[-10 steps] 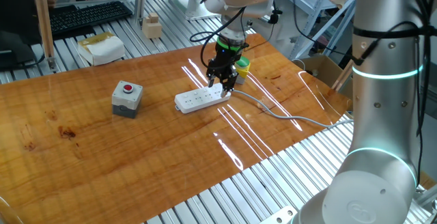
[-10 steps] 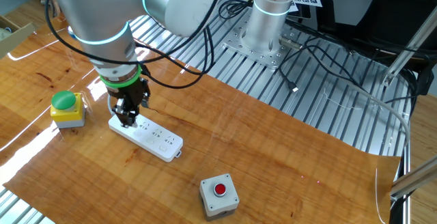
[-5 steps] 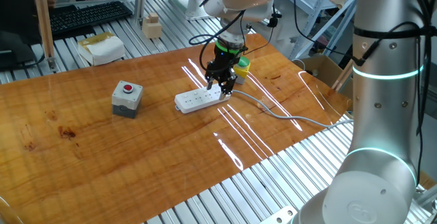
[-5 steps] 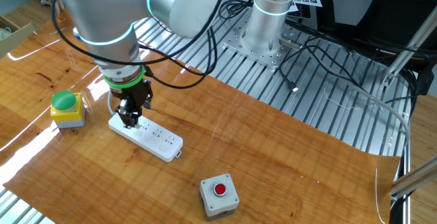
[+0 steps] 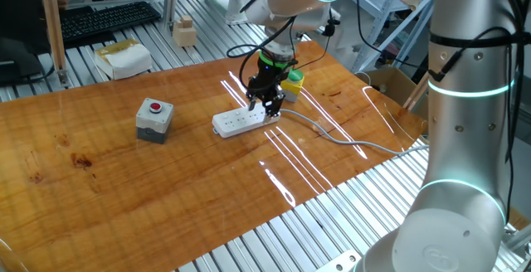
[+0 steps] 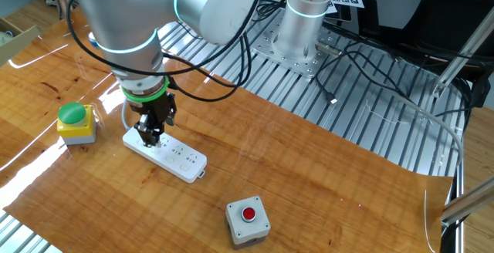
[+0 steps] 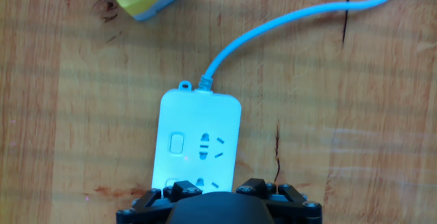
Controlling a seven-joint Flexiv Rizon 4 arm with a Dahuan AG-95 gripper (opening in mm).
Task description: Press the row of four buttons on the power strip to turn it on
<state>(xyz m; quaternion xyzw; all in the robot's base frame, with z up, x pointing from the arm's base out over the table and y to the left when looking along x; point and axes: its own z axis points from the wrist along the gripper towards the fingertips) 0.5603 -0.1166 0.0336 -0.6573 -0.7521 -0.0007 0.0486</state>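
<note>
The white power strip [image 5: 239, 121] lies flat near the middle of the wooden table, with its grey cable [image 5: 348, 143] trailing off to the right. My gripper [image 5: 266, 106] points straight down over the strip's cable end, its tips at or just above the top face [image 6: 176, 157]. The other fixed view shows my gripper [image 6: 151, 138] over the strip's left end. In the hand view the strip [image 7: 217, 118] runs under my hand; one small button [image 7: 177, 143] shows clearly, a second [image 7: 171, 182] peeks out at the hand's edge, and the rest are hidden. One fixed view shows the gap between the fingertips.
A yellow box with a green button [image 6: 75, 122] stands close beside the strip's cable end, behind my gripper [image 5: 294, 79]. A grey box with a red button [image 5: 154, 119] sits to the left. A keyboard [image 5: 108, 19], a white box [image 5: 124, 59] and a wooden block [image 5: 184, 31] lie beyond the table's far edge.
My gripper has shifted a little along the strip, away from the cable end. The strip and both button boxes have stayed where they were.
</note>
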